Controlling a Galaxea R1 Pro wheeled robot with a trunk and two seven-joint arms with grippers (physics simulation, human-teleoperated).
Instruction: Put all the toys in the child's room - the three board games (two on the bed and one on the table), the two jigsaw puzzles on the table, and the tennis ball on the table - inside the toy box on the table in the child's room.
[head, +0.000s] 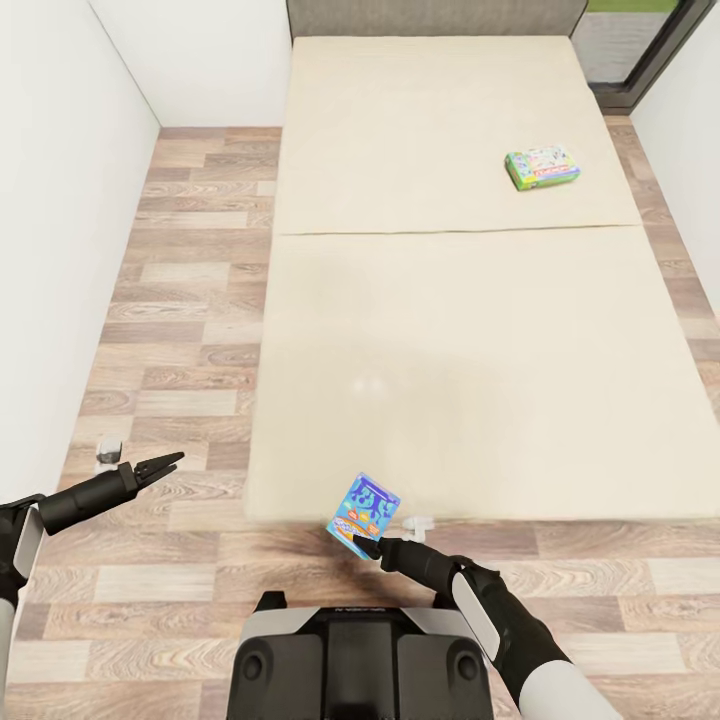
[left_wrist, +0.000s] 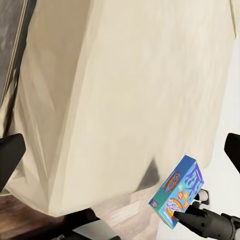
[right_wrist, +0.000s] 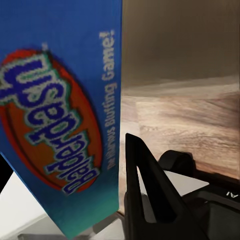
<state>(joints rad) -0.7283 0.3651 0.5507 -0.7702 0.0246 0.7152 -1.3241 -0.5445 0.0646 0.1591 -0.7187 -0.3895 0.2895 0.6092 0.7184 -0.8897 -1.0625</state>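
Nearest, the robot's dark base (head: 360, 660) sits at the foot of the bed on the wood-plank floor (head: 180, 300). Right hand (head: 362, 543) is clamped on a blue board game box (head: 364, 512), held tilted in the air just off the near edge of the bed (head: 450, 350); the right wrist view shows one dark finger (right_wrist: 145, 185) against the box face, printed "Balderdash". Left hand (head: 160, 466) hangs over the floor beside the bed's near left corner, fingers wide open, holding nothing. Left wrist view shows the blue box (left_wrist: 178, 197) beside the mattress. Farther off, a green board game box (head: 542, 167) lies flat on the bed near its far right side.
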